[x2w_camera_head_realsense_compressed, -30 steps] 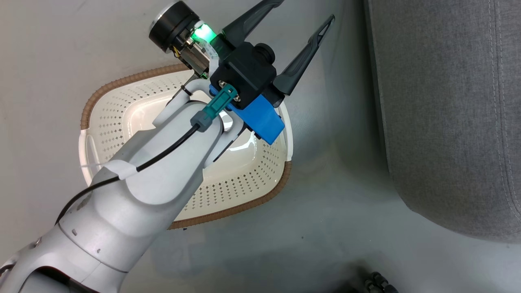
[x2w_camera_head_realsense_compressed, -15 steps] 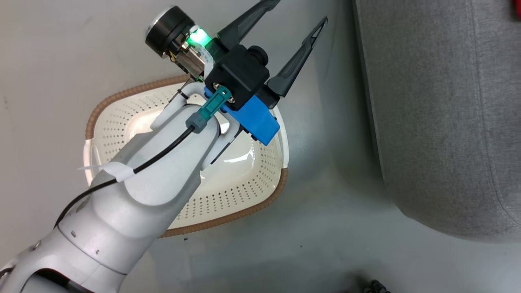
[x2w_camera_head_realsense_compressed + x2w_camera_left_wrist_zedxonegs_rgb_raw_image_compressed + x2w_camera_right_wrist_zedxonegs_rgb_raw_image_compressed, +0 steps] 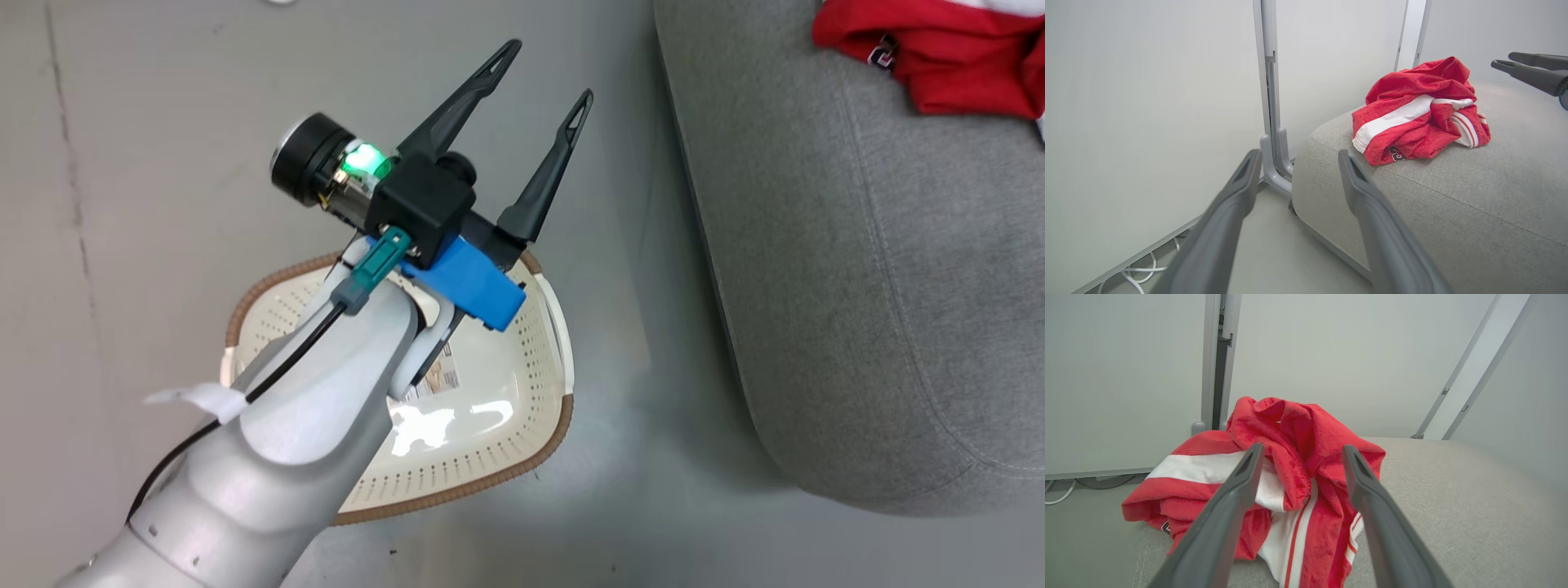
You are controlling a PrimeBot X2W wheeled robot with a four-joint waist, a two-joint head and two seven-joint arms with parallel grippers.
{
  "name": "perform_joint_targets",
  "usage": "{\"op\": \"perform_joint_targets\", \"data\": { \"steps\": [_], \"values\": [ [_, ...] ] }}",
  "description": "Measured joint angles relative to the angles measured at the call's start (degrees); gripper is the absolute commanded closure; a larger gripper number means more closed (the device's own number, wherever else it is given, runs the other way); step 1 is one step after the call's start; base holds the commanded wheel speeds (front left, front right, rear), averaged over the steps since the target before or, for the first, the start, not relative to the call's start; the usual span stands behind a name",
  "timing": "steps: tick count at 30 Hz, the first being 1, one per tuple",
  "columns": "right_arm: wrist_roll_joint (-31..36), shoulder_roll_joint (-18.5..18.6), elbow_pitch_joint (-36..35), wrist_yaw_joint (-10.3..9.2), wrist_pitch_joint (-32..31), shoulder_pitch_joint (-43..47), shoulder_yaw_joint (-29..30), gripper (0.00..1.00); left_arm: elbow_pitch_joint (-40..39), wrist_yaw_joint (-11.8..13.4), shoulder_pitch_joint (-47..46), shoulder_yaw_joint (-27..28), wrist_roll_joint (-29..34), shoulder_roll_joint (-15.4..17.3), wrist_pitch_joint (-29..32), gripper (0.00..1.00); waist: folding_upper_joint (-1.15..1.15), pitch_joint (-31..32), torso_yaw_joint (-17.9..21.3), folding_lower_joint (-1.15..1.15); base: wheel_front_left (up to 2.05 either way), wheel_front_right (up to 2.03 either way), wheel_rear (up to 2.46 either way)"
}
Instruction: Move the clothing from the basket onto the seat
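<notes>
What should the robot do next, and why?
Probably just draw the right tool back from the clothing and stop. The red clothing lies heaped on the grey seat. The basket has a bare visible bottom apart from its label. The right tool and the left tool are both open, holding nothing. So the job looks done.

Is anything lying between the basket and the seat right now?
No. In the head view, bare grey floor is all that separates the basket from the seat.
</notes>
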State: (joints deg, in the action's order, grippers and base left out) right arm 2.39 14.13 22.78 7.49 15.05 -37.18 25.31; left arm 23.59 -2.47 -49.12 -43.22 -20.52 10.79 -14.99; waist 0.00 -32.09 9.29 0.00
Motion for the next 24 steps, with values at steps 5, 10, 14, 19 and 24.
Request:
{"op": "perform_joint_targets", "data": {
  "steps": [5, 10, 14, 19, 24],
  "values": [
    [-0.4, -1.9, -5.2, 0.0, 0.0, 5.3, -2.7, 0.0, -2.7, 0.9, 5.5, 3.8, 0.1, 0.3, 0.0, 0.0, 0.0, 4.5, -0.6, 0.0, 0.0, 0.0, 0.0],
    [-0.9, -3.2, -7.7, 0.0, 0.0, 9.3, -6.7, 0.0, -4.9, 1.6, 11.6, 8.7, 0.5, 0.6, -0.1, 0.0, 0.0, 8.8, -1.9, 0.0, 0.0, 0.0, 0.0],
    [-1.5, -4.3, -9.6, 0.0, 0.0, 11.6, -9.3, 0.0, -6.2, 2.0, 16.4, 13.2, 0.9, 0.5, -0.1, 0.0, 0.0, 12.0, -3.4, -0.01, 0.0, 0.0, 0.0],
    [-1.6, -5.6, -11.7, 0.0, 0.0, 14.9, -12.3, 0.0, -7.9, 2.2, 21.9, 19.1, 1.8, 0.0, -0.1, 0.0, 0.0, 15.4, -6.3, -0.01, 0.0, 0.0, 0.0],
    [-2.0, -6.3, -12.8, -0.01, 0.0, 17.5, -13.9, 0.0, -9.3, 1.9, 26.4, 24.5, 3.6, -0.7, -0.1, 0.0, 0.0, 18.2, -9.5, -0.01, 0.0, 0.0, 0.0]
  ]
}}
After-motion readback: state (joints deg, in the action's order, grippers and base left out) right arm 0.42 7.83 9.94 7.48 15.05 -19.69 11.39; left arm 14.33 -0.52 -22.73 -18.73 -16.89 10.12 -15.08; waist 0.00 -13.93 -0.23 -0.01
